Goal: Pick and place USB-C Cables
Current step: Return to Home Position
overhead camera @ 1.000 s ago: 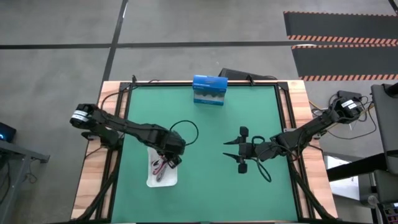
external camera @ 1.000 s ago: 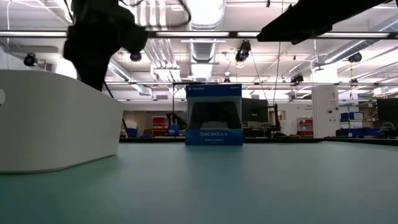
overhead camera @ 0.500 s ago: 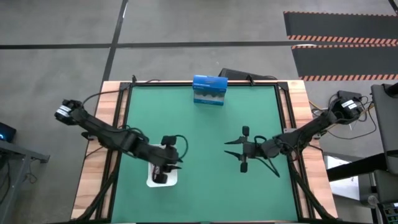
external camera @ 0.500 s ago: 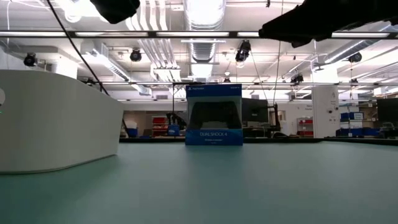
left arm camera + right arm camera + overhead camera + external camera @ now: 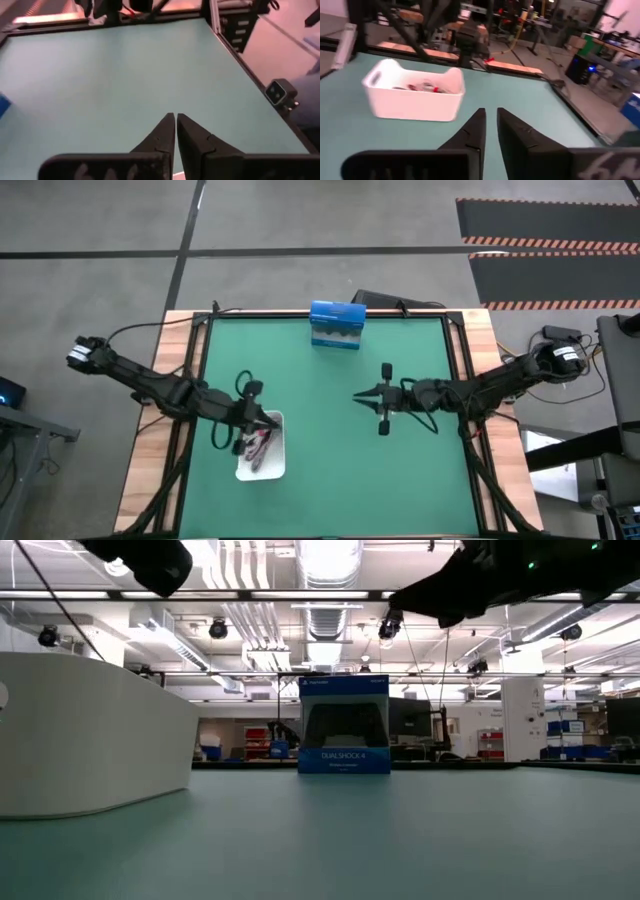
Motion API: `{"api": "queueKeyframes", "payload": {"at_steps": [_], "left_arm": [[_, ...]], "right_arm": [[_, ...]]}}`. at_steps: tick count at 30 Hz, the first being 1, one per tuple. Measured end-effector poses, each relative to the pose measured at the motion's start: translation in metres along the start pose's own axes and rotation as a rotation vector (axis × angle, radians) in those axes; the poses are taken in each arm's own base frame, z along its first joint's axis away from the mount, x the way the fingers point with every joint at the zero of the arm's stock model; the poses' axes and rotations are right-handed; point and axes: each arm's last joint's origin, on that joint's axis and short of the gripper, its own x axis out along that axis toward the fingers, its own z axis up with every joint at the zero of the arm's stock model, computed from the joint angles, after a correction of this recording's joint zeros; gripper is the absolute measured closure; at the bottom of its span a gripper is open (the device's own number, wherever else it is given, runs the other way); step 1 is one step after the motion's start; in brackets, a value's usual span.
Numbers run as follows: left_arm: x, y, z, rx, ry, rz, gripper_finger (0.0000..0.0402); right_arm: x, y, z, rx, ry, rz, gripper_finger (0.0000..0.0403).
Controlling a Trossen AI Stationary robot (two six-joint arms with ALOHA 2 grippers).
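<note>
The white tray (image 5: 262, 468) stands near the table's front left. It also shows in the right wrist view (image 5: 415, 102) and the low view (image 5: 90, 740). A pink-red cable bundle (image 5: 258, 442) and pale cable (image 5: 422, 86) lie in it; a black bundle I cannot make out. My left gripper (image 5: 264, 419) hovers above the tray's far end, shut and empty, its fingers (image 5: 165, 131) pointing toward the table's right. My right gripper (image 5: 356, 395) hovers over the table's middle, pointing toward the tray, with its fingers (image 5: 476, 125) drawn together to a narrow slit and empty.
A blue box (image 5: 335, 325) stands upright at the far edge's middle and also shows in the low view (image 5: 344, 725). Bare green mat (image 5: 330, 470) lies between the tray and my right gripper. Black rails (image 5: 460, 350) run along the mat's sides.
My left gripper has risen from the tray. The cables stay in the tray. My right gripper has gone a little toward the far edge, and its fingers have come together.
</note>
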Motion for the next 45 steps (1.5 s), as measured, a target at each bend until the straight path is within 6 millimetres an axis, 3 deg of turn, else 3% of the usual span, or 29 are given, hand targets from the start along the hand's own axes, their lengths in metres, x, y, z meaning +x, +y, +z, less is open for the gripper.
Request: {"api": "queueKeyframes", "payload": {"at_steps": [6, 19, 45], "left_arm": [[-0.018, 0.010, -0.017, -0.017, -0.065, 0.026, 0.0401], [-0.046, 0.021, -0.040, -0.043, -0.163, 0.120, 0.0401], [-0.069, 0.032, -0.081, -0.057, -0.287, 0.164, 0.0401]], "right_arm": [[0.003, -0.019, -0.006, -0.007, 0.023, -0.063, 0.0388], [-0.001, -0.031, -0.004, -0.064, 0.011, -0.098, 0.0394], [-0.083, -0.043, -0.026, 0.031, -0.170, -0.163, 0.0394]]}}
